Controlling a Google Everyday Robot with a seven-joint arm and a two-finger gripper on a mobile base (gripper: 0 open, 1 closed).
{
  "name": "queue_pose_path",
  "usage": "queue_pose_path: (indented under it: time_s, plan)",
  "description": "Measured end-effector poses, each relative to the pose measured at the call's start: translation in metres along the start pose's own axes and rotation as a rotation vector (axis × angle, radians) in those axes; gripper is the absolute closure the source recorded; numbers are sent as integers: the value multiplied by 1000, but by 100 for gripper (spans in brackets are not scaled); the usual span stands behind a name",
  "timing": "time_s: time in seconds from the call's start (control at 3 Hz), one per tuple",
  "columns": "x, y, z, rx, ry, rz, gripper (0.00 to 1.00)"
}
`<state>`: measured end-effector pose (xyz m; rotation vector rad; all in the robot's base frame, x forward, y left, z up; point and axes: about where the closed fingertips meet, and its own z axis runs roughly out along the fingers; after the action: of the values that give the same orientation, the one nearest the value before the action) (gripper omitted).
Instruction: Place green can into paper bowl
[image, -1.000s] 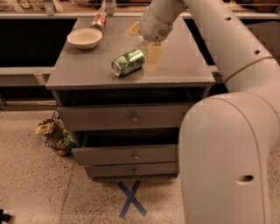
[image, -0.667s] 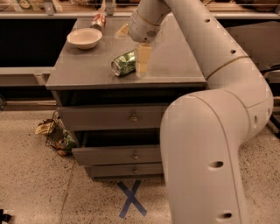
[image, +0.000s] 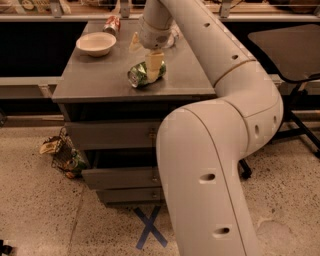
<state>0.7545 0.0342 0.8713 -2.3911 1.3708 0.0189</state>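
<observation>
The green can lies on its side near the front middle of the grey cabinet top. The paper bowl stands empty at the back left of the top, well apart from the can. My gripper reaches down from the arm and sits right at the can's right half, covering part of it. The can rests on the surface.
A red-and-white can lies behind the bowl. A clear bottle lies behind the gripper. A wire basket with items in it sits on the floor at the left of the drawers. A dark chair stands on the right.
My gripper has moved left from beside the can's right end to over the can. The can and bowl have not moved on the top.
</observation>
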Motion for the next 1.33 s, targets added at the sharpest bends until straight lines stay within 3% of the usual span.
queue_pose_path:
  time_s: [0.33, 0.67, 1.0, 1.33]
  plan:
    - [12, -3, 1, 0, 49, -5, 47]
    - [10, 8, 13, -64, 32, -47, 71]
    - [9, 7, 12, -67, 31, -49, 95]
    - [9, 7, 12, -67, 31, -49, 100]
